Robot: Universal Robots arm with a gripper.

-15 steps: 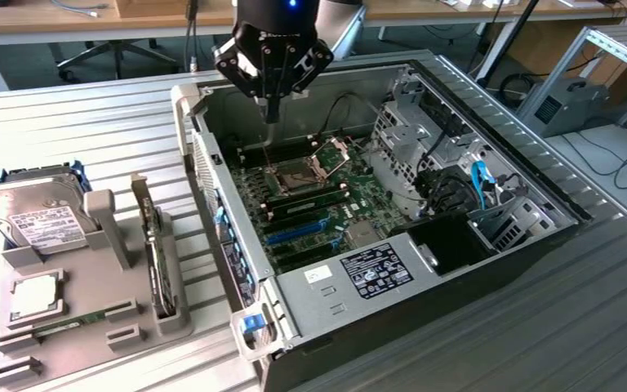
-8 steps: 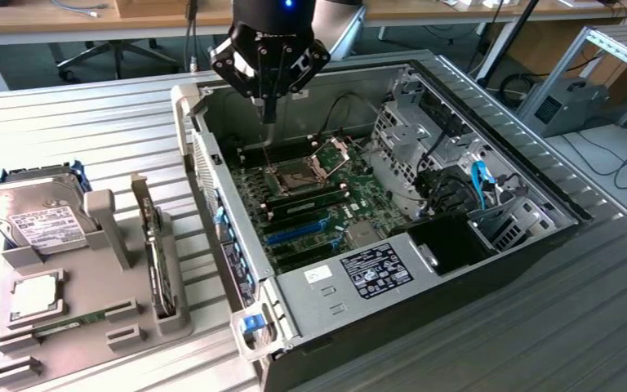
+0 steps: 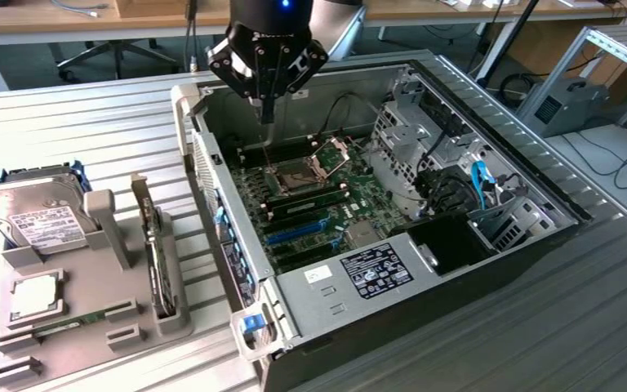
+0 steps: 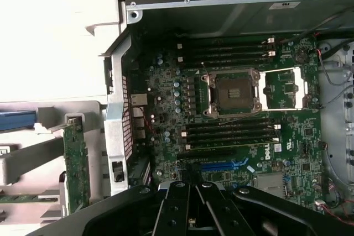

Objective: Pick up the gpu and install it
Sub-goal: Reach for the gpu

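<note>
One gpu [image 3: 161, 261] stands upright near hard drive [image 3: 39, 222].

Bright, even light turns the ribbed table [image 3: 95, 139] pale in the exterior view, and the computer case [image 3: 325, 290] holds soft shade inside. In the wrist view the table [image 4: 55, 37] burns out to white, the motherboard [image 4: 166, 98] lies dim, and the gripper [image 4: 191, 192] is nearly black.
</note>
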